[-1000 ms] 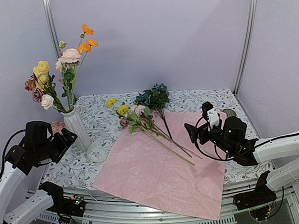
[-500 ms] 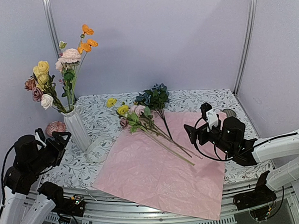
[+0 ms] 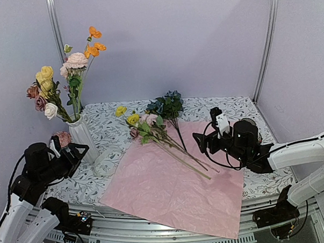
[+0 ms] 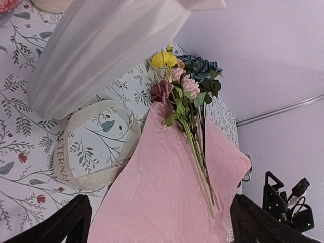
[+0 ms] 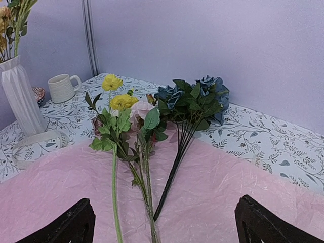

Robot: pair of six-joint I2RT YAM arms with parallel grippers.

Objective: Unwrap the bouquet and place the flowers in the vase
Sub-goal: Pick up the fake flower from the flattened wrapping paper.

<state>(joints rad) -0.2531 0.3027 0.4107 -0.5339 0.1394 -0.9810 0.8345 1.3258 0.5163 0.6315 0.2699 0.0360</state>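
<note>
The white ridged vase [image 3: 83, 137] stands at the table's left with several flowers [image 3: 57, 83] in it. The pink wrapping paper [image 3: 175, 180] lies spread flat. On it lie loose flowers [image 3: 146, 126] and a bunch of blue roses [image 3: 168, 105], stems pointing right. My left gripper [image 3: 72, 150] is open beside the vase's base; its view shows the vase [image 4: 101, 50], the paper [image 4: 167, 192] and the flowers [image 4: 182, 96] ahead of the gripper [image 4: 162, 228]. My right gripper [image 3: 205, 133] hangs open just right of the stem ends, facing the flowers [image 5: 126, 111] and blue roses [image 5: 197, 98].
A cream ribbon [image 3: 102, 163] lies looped between the vase and the paper. A cream mug [image 5: 63, 87] stands behind the vase [image 5: 20, 96]. A small pink object [image 3: 62, 137] sits left of the vase. Metal frame posts [image 3: 266, 47] and walls close the back.
My left arm pulled back toward the table edge, then turned its open gripper toward the vase base. My right gripper slid a little left toward the stems.
</note>
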